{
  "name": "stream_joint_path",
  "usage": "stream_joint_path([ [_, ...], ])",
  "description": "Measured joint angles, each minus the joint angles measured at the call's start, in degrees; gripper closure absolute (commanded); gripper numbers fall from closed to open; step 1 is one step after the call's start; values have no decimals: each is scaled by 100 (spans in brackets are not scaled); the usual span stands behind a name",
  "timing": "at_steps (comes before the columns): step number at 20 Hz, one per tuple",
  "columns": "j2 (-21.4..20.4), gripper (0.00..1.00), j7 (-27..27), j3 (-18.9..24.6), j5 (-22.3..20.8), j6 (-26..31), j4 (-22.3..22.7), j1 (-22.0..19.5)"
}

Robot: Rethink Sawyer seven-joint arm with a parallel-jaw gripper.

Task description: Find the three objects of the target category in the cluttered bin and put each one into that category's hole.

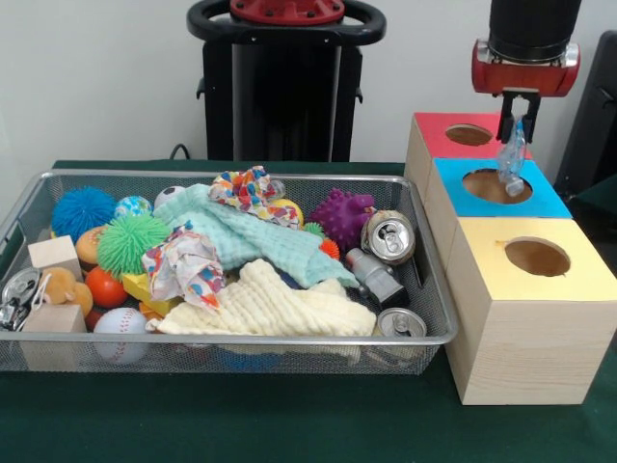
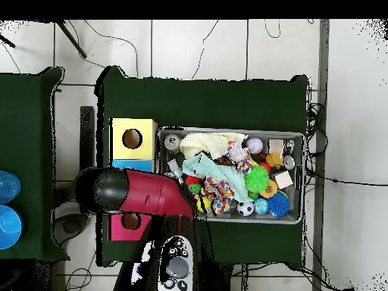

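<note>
You are holding a clear plastic bottle (image 1: 512, 157) in the gripper (image 1: 520, 116), whose fingers are clamped on the bottle's upper part. The bottle is hanging upright with its lower end just over the hole (image 1: 496, 185) in the blue box (image 1: 540, 201), the middle one of three boxes beside the wire bin (image 1: 439, 318). Centre the bottle over the opening before you let go, so that it is not catching on the rim. Keep it vertical while lowering.

A crumpled clear plastic bottle (image 1: 511, 159), upright and slightly tilted, is held at upper right of the front view, directly over the round hole (image 1: 496, 185) of the blue-topped box (image 1: 549, 198).
</note>
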Motion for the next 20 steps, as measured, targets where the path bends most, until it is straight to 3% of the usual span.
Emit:
stream_joint_path([
  [20, 193, 100, 25, -18, 103, -361, 43, 157],
])
